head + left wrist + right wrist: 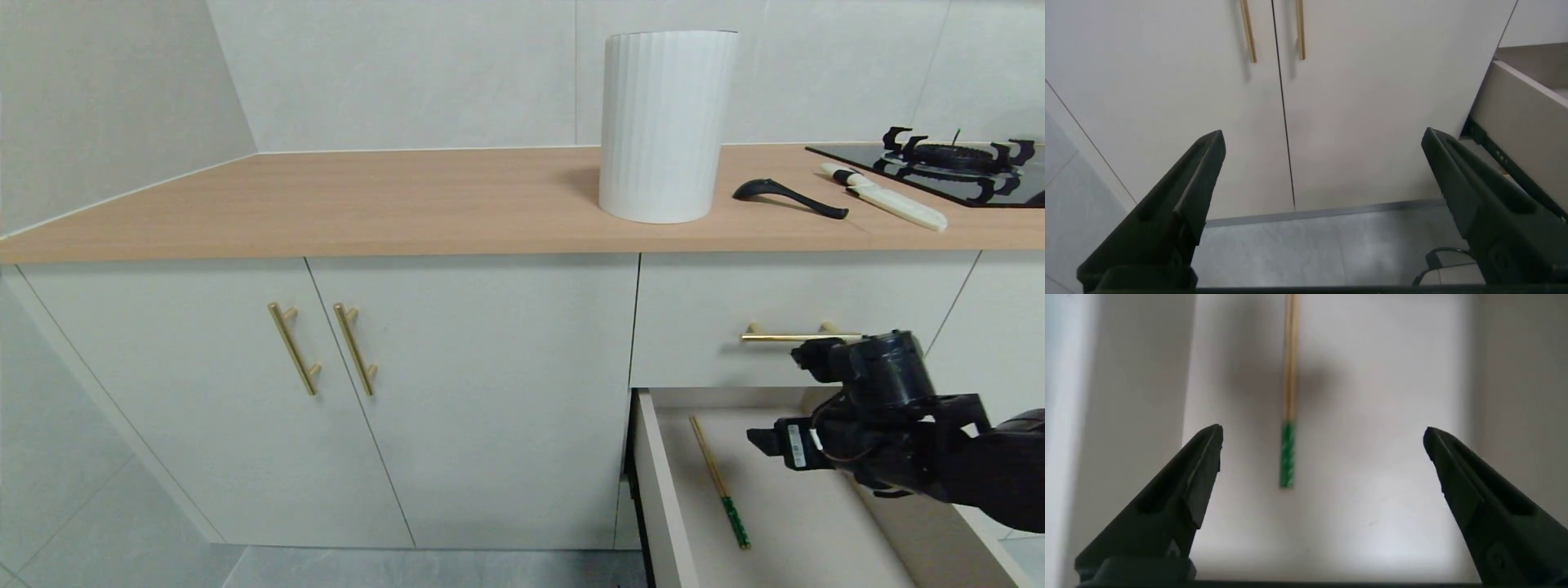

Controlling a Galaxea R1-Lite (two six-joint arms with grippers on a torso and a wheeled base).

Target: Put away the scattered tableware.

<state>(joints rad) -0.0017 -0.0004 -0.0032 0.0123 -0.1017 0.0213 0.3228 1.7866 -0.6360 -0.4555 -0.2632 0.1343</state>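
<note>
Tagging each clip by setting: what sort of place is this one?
Most likely a home-style kitchen: a wooden countertop over white cabinets, a gas hob set into it, and a ladle and knife lying beside that, with chopsticks in an open drawer below.

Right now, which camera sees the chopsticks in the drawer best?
The head view: the chopsticks lie whole, from bare end to green end, in the open drawer. The right wrist view looks down on them at a slant, closer, but its edge cuts off the bare end. The left wrist view faces the cabinet doors.
</note>
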